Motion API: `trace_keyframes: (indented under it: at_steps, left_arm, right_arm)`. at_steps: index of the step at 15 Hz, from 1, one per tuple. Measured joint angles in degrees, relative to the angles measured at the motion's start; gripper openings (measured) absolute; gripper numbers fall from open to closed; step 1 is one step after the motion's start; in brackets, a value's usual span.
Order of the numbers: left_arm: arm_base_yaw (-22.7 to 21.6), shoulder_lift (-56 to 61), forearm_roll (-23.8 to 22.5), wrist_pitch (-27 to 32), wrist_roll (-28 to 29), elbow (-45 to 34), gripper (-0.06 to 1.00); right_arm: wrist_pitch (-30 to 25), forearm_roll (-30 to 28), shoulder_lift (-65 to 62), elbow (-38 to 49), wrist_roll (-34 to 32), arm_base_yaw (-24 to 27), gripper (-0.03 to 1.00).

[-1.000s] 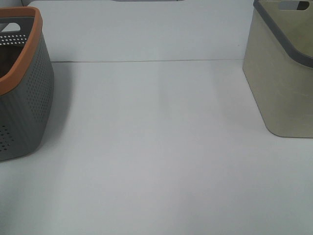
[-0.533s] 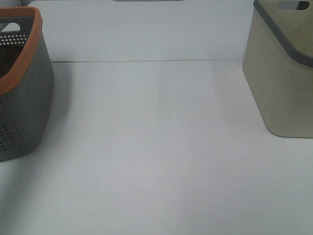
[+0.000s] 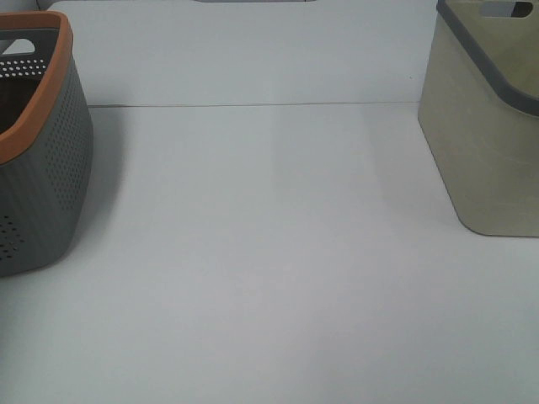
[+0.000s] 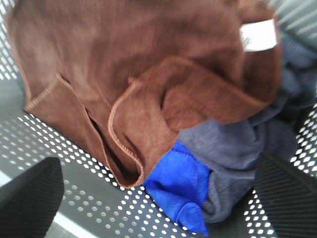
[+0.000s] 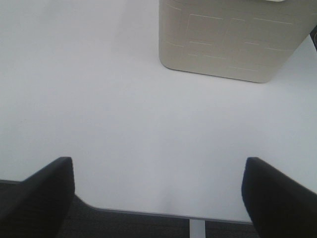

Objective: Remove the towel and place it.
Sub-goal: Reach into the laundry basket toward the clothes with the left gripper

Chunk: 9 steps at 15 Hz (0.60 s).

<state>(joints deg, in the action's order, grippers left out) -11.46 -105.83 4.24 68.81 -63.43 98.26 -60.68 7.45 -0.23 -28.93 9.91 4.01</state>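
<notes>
In the left wrist view the dark brown plush towel (image 4: 143, 79) lies crumpled inside the perforated grey basket (image 4: 59, 153), with a white label (image 4: 257, 34) at one corner. It rests partly over a bright blue cloth (image 4: 178, 188) and a grey-blue cloth (image 4: 237, 148). My left gripper (image 4: 158, 198) hangs open just over the cloths, its dark fingertips (image 4: 29, 198) spread wide at either side, holding nothing. My right gripper (image 5: 158, 198) is open above bare white table (image 5: 99, 99). Neither gripper shows in the exterior high view.
The grey basket with an orange rim (image 3: 38, 143) stands at the table's left edge. A beige bin with a grey rim (image 3: 488, 126) stands at the right, and it shows as the beige bin (image 5: 228, 39) in the right wrist view. White tabletop (image 3: 269, 252) lies between them.
</notes>
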Motion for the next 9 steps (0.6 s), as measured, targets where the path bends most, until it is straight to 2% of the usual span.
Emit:
trace_keyframes:
  at_steps: [2, 6, 9]
  left_arm:
    - [-1.1, -5.0, -1.5, -4.0, -1.8, 0.0, 0.99]
    - [-1.0, -12.2, -1.4, -12.9, -7.6, 0.0, 0.98]
    - [-0.4, -15.4, -0.8, -14.7, -10.6, 0.1, 0.97]
  right_arm:
    - [0.0, 0.1, 0.0, 0.0, 0.0, 0.0, 0.90]
    - [0.0, 0.2, 0.0, 0.0, 0.0, 0.0, 0.90]
    - [0.0, 0.2, 0.0, 0.0, 0.0, 0.0, 0.90]
